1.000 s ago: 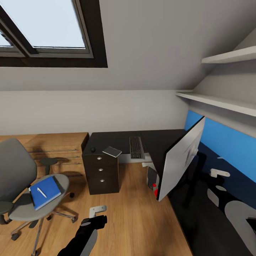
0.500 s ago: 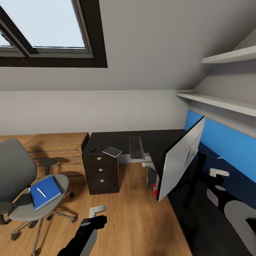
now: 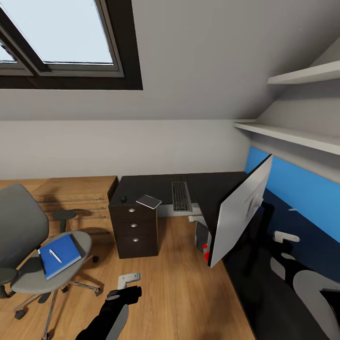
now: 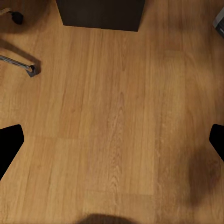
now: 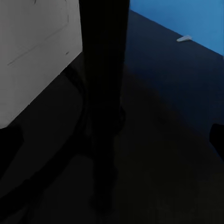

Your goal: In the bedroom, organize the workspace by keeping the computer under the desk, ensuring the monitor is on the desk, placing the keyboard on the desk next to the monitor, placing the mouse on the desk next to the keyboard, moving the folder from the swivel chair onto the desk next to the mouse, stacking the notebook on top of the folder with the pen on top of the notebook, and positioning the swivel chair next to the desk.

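Observation:
The grey swivel chair stands at the left with the blue folder on its seat and the white pen on the folder. On the black desk lie the mouse, the notebook at the drawer unit's corner and the keyboard. The monitor stands on the desk's right wing, and the computer sits under it. My left gripper hangs open over the floor. My right gripper is open near the monitor's black post.
A light wooden cabinet stands behind the chair, left of the black drawer unit. White shelves and a blue wall panel run along the right wall. One chair leg with its caster lies near my left gripper.
My right arm has shifted slightly down and toward me over the desk's right wing. Everything else is still.

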Robot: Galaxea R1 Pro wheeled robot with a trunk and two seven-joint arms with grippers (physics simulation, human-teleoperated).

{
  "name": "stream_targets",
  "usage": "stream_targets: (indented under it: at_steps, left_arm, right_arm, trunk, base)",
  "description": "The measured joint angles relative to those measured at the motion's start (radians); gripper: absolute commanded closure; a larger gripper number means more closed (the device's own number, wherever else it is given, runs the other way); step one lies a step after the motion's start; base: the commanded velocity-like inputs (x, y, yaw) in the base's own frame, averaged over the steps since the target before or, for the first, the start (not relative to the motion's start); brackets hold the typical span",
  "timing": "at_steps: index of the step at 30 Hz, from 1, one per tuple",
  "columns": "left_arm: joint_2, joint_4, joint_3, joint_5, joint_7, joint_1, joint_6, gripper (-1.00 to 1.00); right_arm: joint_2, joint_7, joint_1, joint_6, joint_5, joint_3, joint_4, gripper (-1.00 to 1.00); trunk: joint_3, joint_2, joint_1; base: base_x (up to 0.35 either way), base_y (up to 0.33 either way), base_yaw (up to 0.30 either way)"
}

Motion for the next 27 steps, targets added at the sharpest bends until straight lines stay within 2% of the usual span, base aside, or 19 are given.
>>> stream_targets:
  at_steps: [2, 4, 6, 12, 15, 27]
  left_arm:
    - [-0.001, 0.000, -0.001, 0.000, 0.000, 0.000, 0.000, -1.00]
    - [-0.001, 0.000, -0.001, 0.000, 0.000, 0.000, 0.000, -1.00]
    - [-0.001, 0.000, -0.001, 0.000, 0.000, 0.000, 0.000, -1.00]
    - [-0.002, 0.000, -0.001, 0.000, 0.000, 0.000, 0.000, -1.00]
    - [-0.003, 0.001, -0.001, 0.001, 0.000, 0.000, 0.000, -1.00]
    - [-0.003, 0.001, -0.002, 0.002, -0.001, 0.000, 0.001, -1.00]
  right_arm:
    - [0.003, 0.000, 0.001, -0.001, -0.001, 0.000, 0.035, -1.00]
    - [0.011, 0.000, 0.006, -0.039, -0.002, 0.000, 0.063, -1.00]
    - [0.016, 0.000, 0.018, -0.074, -0.005, 0.000, 0.069, -1.00]
    - [0.015, -0.002, 0.038, -0.097, -0.005, -0.001, 0.069, -1.00]
    - [0.016, -0.002, 0.048, -0.139, -0.005, -0.001, 0.069, -1.00]
    - [0.016, -0.002, 0.056, -0.154, -0.006, -0.001, 0.069, -1.00]
  trunk:
    - [0.000, 0.000, 0.000]
    - [0.000, 0.000, 0.000]
    - [0.000, 0.000, 0.000]
    - [0.000, 0.000, 0.000]
    - [0.000, 0.000, 0.000]
    - [0.000, 0.000, 0.000]
  base:
    - [0.000, 0.000, 0.000]
    - [0.000, 0.000, 0.000]
    - [0.000, 0.000, 0.000]
    - [0.041, 0.000, 0.000]
    - [0.121, 0.000, 0.000]
    - [0.020, 0.000, 0.000]
